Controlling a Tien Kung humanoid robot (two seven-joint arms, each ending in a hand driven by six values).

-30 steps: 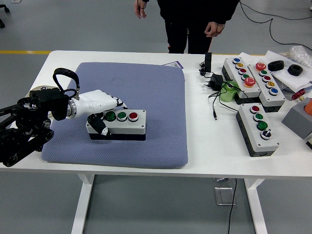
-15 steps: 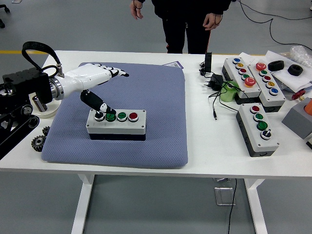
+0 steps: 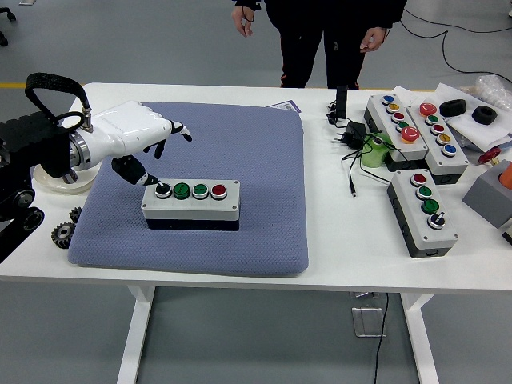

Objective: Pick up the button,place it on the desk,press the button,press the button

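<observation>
Left robot hand point(image 3: 136, 134), index finger out, other fingers curled, thumb touching button box point(image 3: 191, 201) on blue mat point(image 3: 240, 160).

Blue pad point(image 3: 240, 168) woven cloth, matt; button box point(image 3: 192, 202) smooth plastic; table point(image 3: 336, 240) glossy.

Four button boxes point(image 3: 191, 200) stood on the table. There was one blue mat point(image 3: 240, 160). One robot hand point(image 3: 132, 132) showed.

My left arm point(image 3: 32, 160) runs off the left edge; right arm not visible. Person point(image 3: 320, 40) across the table cut off at the top edge. Grey box point(image 3: 490, 196) far right clipped by the edge. Gears clear of my arm.
</observation>
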